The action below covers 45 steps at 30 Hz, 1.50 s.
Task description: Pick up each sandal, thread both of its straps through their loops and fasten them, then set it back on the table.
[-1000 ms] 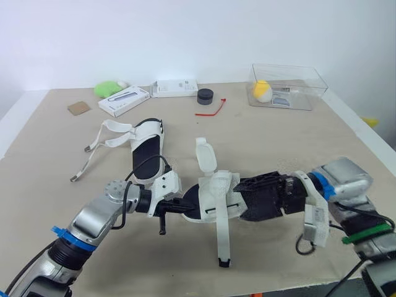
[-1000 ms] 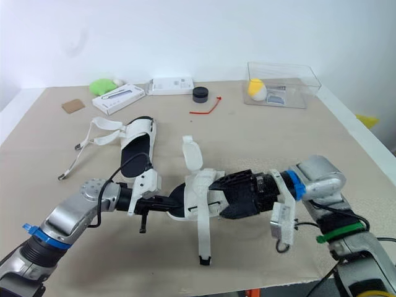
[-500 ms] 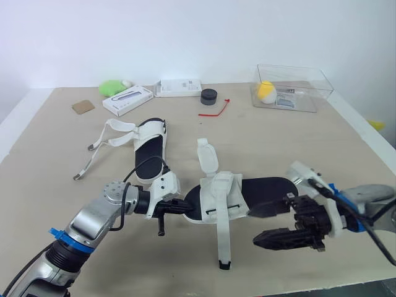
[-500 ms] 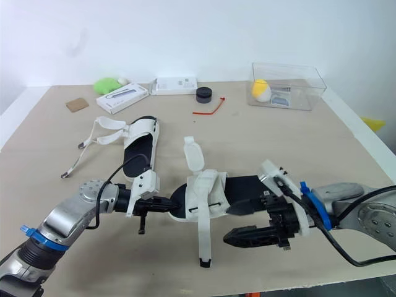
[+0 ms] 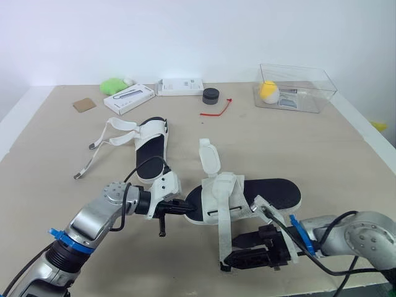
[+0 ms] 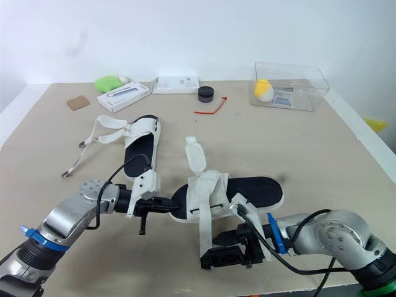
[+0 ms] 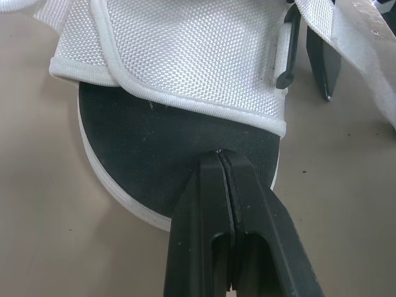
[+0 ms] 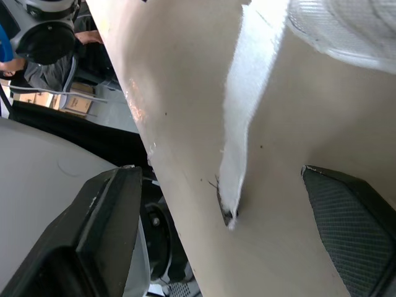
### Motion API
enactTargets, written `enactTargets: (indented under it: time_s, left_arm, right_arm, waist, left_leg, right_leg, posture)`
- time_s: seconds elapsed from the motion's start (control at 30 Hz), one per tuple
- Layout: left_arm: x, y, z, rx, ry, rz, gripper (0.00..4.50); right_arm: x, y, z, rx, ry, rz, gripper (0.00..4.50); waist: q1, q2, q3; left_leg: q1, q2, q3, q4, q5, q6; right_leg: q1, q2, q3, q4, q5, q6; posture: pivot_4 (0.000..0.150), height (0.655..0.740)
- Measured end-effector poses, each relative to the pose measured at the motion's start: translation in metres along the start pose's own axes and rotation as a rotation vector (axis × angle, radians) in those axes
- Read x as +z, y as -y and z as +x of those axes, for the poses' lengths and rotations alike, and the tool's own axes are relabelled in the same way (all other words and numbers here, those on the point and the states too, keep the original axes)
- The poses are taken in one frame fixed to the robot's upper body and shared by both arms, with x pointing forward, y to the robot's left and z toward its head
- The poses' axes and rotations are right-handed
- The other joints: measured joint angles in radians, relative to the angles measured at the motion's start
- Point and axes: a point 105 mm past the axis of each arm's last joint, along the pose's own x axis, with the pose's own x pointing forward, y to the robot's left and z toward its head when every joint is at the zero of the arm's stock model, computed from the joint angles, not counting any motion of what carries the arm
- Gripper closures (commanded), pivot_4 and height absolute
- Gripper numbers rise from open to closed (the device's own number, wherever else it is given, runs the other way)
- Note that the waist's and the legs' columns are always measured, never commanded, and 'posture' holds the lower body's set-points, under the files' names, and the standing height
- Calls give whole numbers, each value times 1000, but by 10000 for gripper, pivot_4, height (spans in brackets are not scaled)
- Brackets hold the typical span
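Observation:
The near sandal point(image 5: 272, 192), white with a black footbed, lies on the table. My left gripper point(image 5: 184, 209) is shut on the toe rim of its sole point(image 7: 185, 148). One long strap point(image 5: 224, 235) trails toward the front edge, and a short flap point(image 5: 209, 158) points toward the back of the table. My right gripper point(image 5: 234, 260) is open at the long strap's tip point(image 8: 229, 213), one finger on each side of it. The second sandal point(image 5: 151, 145) lies behind to the left, its unfastened straps point(image 5: 99, 145) spread out leftward.
At the back stand a clear plastic box point(image 5: 296, 86) with a yellow ball, a black puck point(image 5: 210, 96), a red cord point(image 5: 216, 109), two white boxes point(image 5: 129, 99) point(image 5: 180, 86), a green lump point(image 5: 112, 85) and a brown card point(image 5: 81, 105). The table's front edge is just beyond my right gripper.
My right gripper moved away from above the near sandal, swung to the front and opened around the long strap's tip. The left gripper kept its hold on the toe.

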Motion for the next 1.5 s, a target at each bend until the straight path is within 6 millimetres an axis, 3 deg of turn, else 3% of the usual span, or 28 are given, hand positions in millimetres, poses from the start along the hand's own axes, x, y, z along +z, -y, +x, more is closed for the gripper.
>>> enactTargets:
  time_s: [0.23, 0.27, 0.5, 0.7, 0.83, 0.9, 1.0, 1.17, 1.5]
  left_arm:
    - [0, 1, 0, 3, -1, -5, 45000]
    - [0, 1, 0, 4, -1, -5, 45000]
    - [0, -1, -1, 9, -2, -7, 45000]
    - [0, -3, 1, 14, 2, -10, 45000]
    - [1, -2, 2, 4, 7, -9, 45000]
    - [2, -1, 3, -1, 13, -8, 45000]
    - [3, -1, 5, -9, 21, -4, 45000]
    - [3, -1, 5, -9, 22, -3, 45000]
    - [3, -1, 4, 3, 23, -4, 45000]
  right_arm:
    - [1, -1, 12, 23, -3, 0, 43607]
    - [2, -2, 11, 21, -6, -2, 44820]
    - [14, -8, -5, 44, -51, -45, 44820]
    - [93, -18, -42, 33, 24, -103, 44820]
    - [128, -21, -54, 53, 48, -55, 44820]
    - [135, -16, -55, 44, 51, -12, 44820]
    - [136, -1, -54, -2, 33, 56, 44820]
    - [122, 20, -44, -81, -57, 107, 44820]
    - [119, 14, -43, -38, -132, 91, 44820]
  waist:
    - [0, 0, 0]
    - [0, 0, 0]
    - [-1, 0, 0]
    - [-1, 1, 1]
    - [0, 1, 1]
    - [1, 1, 1]
    - [3, 1, 1]
    - [2, 1, 1]
    - [2, 1, 1]
  left_leg:
    - [-1, 0, -1, 0, 0, 0]
    - [-1, 0, -1, 0, 0, 0]
    - [-1, 0, -3, 1, 0, 0]
    - [-2, 1, -4, 5, 0, 1]
    - [-4, 1, -6, 5, 0, 0]
    - [-6, 0, -7, 5, 0, 1]
    - [-7, -1, -8, 5, 0, 1]
    - [-7, -2, -8, 5, 0, 1]
    - [-7, -1, -8, 6, 0, 1]
  right_leg:
    - [0, 0, -1, 0, 0, 0]
    - [0, 0, -1, 0, 0, 0]
    - [0, 1, -2, 0, 0, -2]
    - [0, 2, -2, 0, 2, -6]
    - [0, 2, -3, 0, 1, -7]
    - [0, 1, -4, 0, 2, -5]
    - [-1, 0, -5, 0, 3, -4]
    - [-1, -1, -5, 0, 3, -3]
    - [-1, 0, -6, 0, 2, -1]
  posture:
    - [1500, 7400]
    - [1500, 7400]
    - [1500, 7400]
    - [1500, 7400]
    - [1500, 7400]
    - [1500, 7400]
    - [1500, 7400]
    - [1500, 7400]
    - [1500, 7400]
